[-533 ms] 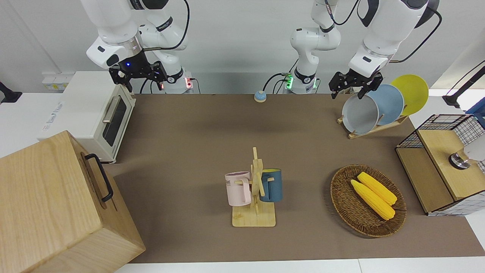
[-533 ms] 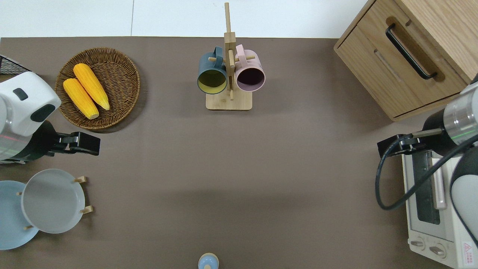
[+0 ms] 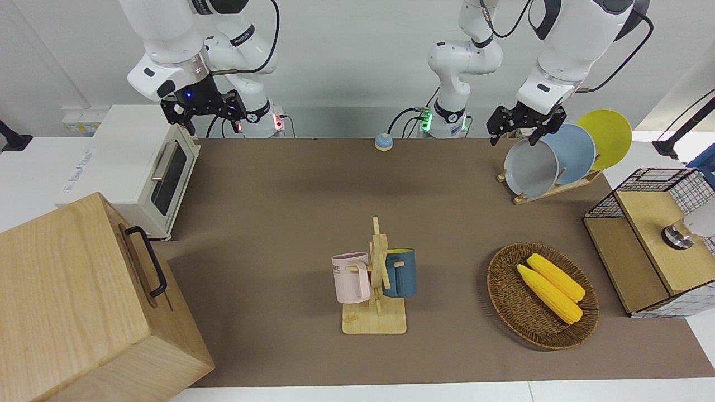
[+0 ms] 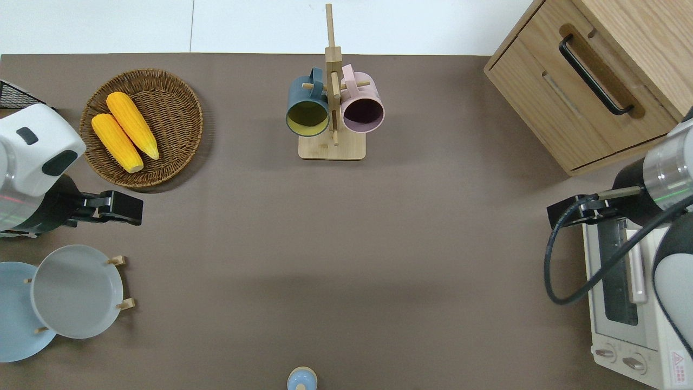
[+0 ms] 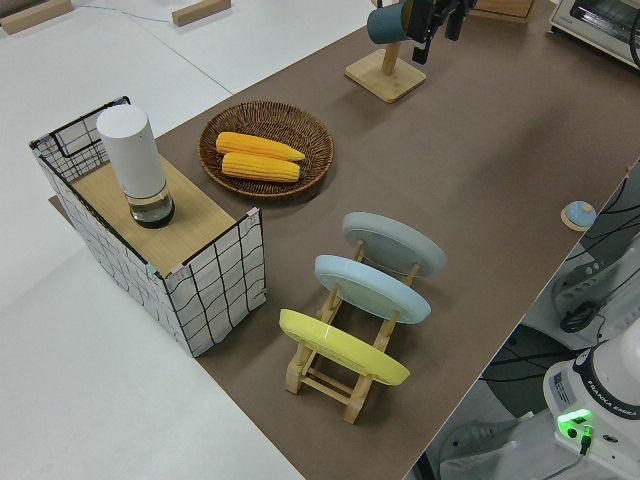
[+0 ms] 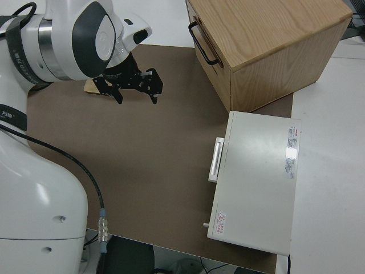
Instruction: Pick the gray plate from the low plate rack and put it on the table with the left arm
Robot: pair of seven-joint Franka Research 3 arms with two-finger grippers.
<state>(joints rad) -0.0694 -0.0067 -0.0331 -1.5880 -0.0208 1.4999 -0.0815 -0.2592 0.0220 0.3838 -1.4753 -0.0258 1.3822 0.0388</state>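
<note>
Overhead and the left side view show the left tool (image 4: 122, 208) clear of the gray plate (image 4: 76, 291).

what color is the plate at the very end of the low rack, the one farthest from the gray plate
Yellow. That plate shows best in the left side view, on the low plate rack.

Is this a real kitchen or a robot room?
Probably a robot lab set up like a kitchen: two white arms, left gripper open, work at a table with a toaster oven, a low plate rack of plates and a mug stand.
</note>
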